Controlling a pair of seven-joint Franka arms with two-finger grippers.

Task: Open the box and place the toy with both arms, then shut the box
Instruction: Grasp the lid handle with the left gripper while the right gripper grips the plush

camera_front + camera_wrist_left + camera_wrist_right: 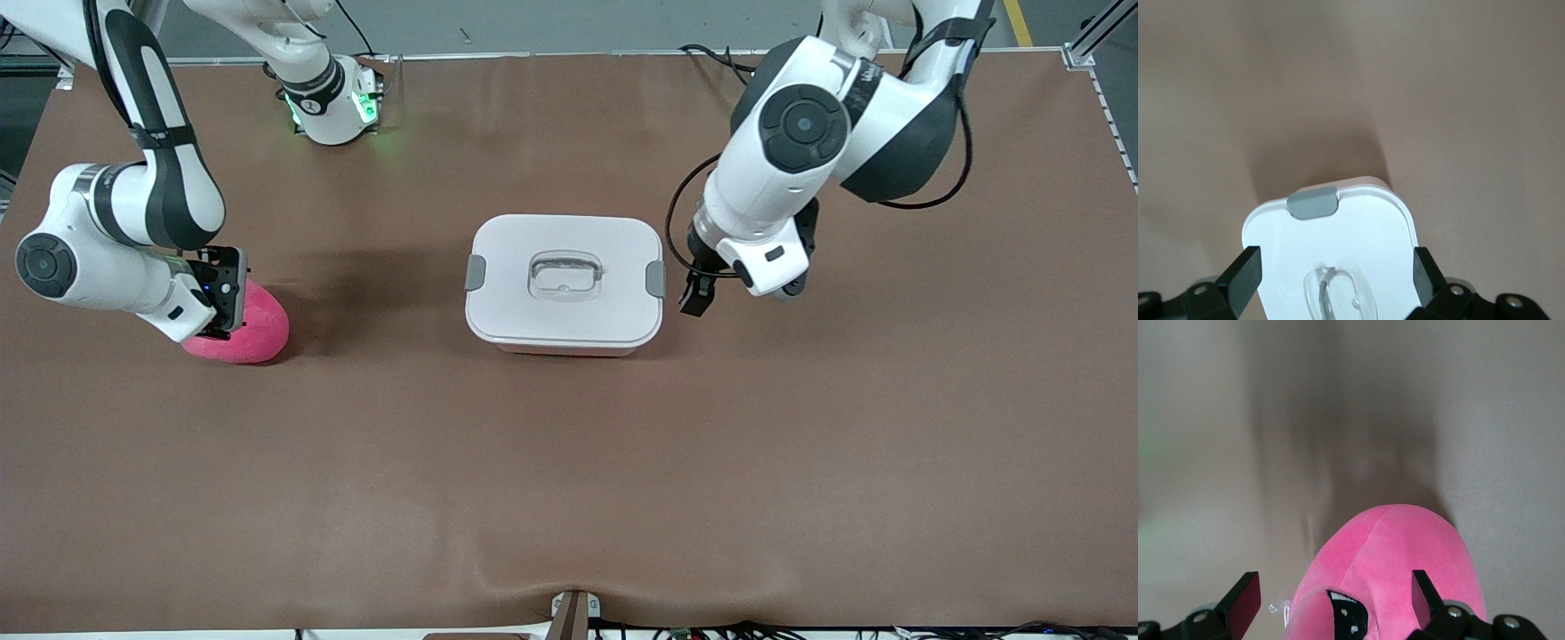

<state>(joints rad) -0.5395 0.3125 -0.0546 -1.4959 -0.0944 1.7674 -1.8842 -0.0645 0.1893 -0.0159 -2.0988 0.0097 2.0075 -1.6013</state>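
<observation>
White lid on box, unopened | we hold left gripper spread by its clip | right gripper spread over toy, ungrasped | all steps remain

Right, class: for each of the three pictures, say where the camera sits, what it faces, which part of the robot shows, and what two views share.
Front view: high across the table, facing both arm bases; shows the left end effector beside the box and the right end effector over the toy.
Left wrist view: on the left wrist, looking down at the box; open fingers show.
Right wrist view: on the right wrist, facing the toy; open fingers straddle it.
Shared: front and left wrist views both show the box's grey clip.
</observation>
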